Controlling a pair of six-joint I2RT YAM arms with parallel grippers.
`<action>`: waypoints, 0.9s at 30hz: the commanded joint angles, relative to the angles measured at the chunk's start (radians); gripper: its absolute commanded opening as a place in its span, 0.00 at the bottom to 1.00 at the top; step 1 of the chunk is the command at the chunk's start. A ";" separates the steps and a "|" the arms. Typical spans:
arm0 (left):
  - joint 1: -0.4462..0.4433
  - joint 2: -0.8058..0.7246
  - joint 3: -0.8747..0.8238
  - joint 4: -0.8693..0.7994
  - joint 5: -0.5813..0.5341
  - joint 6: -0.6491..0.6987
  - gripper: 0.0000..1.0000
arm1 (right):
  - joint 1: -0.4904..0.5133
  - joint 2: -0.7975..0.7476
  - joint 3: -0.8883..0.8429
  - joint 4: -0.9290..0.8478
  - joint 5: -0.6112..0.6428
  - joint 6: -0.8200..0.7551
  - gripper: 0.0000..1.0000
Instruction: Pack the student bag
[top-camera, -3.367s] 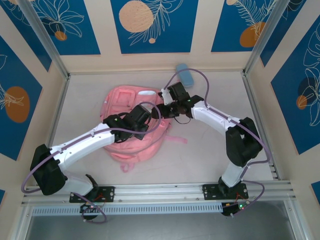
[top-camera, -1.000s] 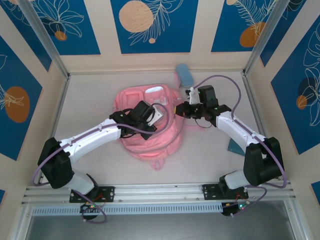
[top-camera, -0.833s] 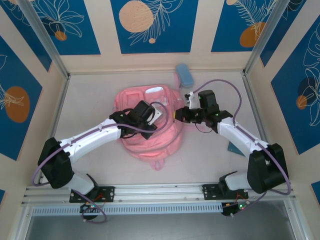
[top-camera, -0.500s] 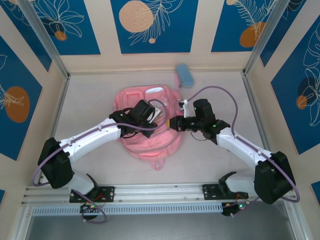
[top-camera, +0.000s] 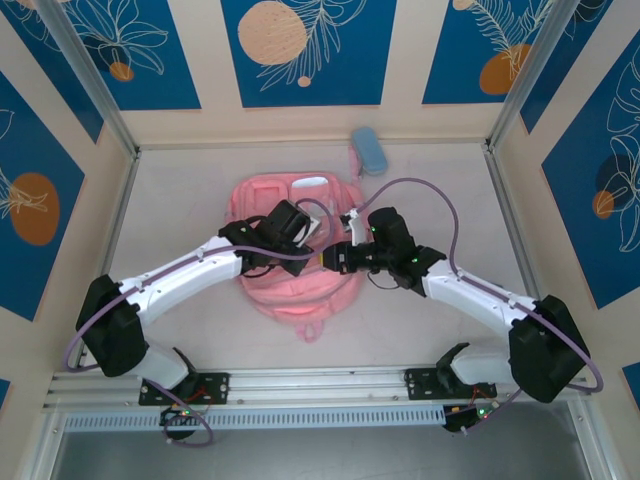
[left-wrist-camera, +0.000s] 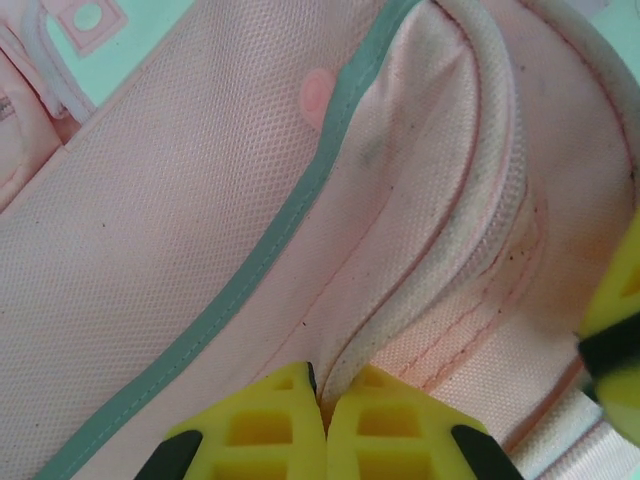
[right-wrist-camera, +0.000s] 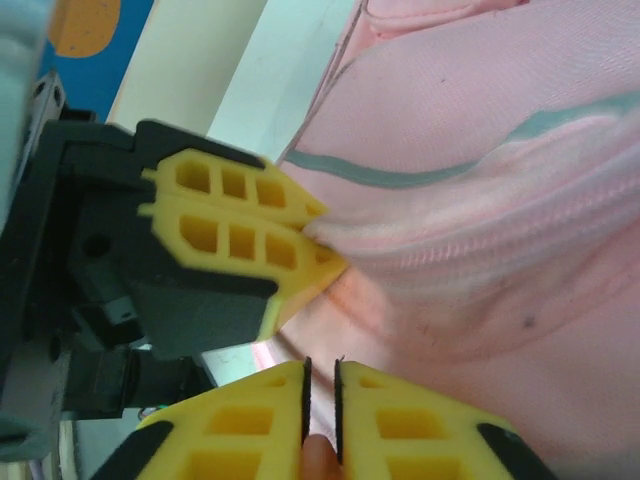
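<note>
Opening seems my step: the student bag (top-camera: 285, 290) lies mid-counter (top-camera: 430, 190), the left gripper (left-wrist-camera: 322, 385) has jaws clamped on its zipper ridge (left-wrist-camera: 480, 200), the right gripper (right-wrist-camera: 320, 375) has jaws nearly together, gripping or not I cannot tell, so next I need a firm opposing pinch.

There is one tabletop (top-camera: 400, 330). On it lies one pink bag (top-camera: 262, 200) and one light-blue pencil case (top-camera: 369, 150). There are two arms, one left arm (top-camera: 170, 275) and one right arm (top-camera: 480, 297). Purple cables (top-camera: 420, 183) number two, one to each arm. The claws are two, the left claw (left-wrist-camera: 322, 378) and the right claw (right-wrist-camera: 322, 372). Each has two yellow fingers (left-wrist-camera: 270, 425), four in all. The back wall bears three blue panels (top-camera: 305, 50).
</note>
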 joint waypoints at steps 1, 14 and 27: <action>0.026 -0.043 0.012 0.116 -0.033 -0.019 0.00 | -0.039 -0.062 0.018 -0.139 0.003 0.071 0.31; 0.030 -0.107 -0.052 0.144 -0.016 0.007 0.00 | -0.165 0.012 0.176 -0.395 -0.027 0.310 0.60; 0.031 -0.138 -0.078 0.147 0.001 0.023 0.00 | -0.172 0.057 0.214 -0.293 -0.063 0.343 0.49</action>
